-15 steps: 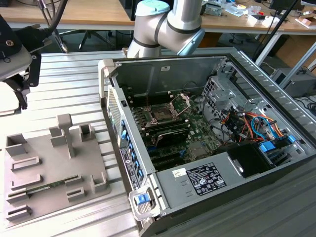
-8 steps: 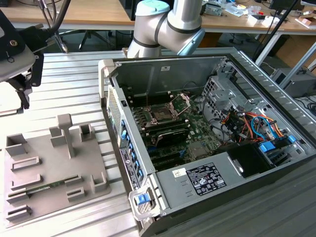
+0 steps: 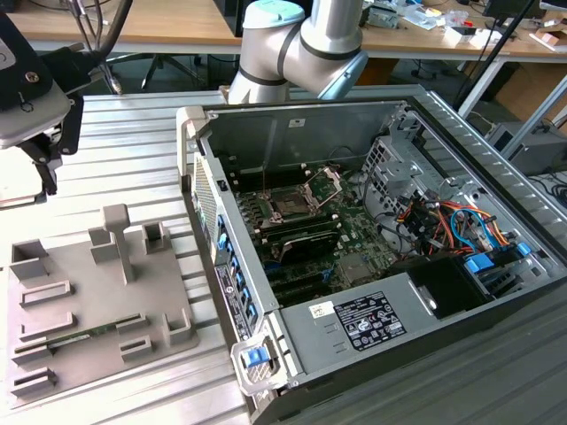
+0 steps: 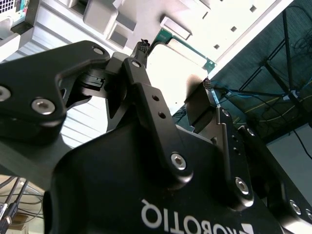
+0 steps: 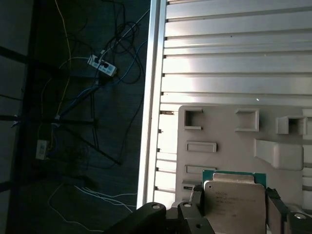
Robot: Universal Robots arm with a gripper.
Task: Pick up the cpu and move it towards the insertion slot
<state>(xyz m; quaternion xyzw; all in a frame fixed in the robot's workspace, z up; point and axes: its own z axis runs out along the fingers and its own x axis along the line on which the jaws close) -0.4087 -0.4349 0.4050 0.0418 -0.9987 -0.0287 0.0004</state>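
your gripper's [image 5: 233, 204] jaws clamp the cpu [image 5: 234, 187] by opposite edges, likely so it hangs level over the tray [image 5: 219, 126] (the slot [image 3: 289, 206], well apart, has its plate [image 3: 324, 182] raised).

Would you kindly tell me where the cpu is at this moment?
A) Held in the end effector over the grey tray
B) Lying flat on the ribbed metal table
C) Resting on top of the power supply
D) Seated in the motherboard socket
A: in the first wrist view the cpu sits clamped in the end effector, with the grey tray lying beyond it.
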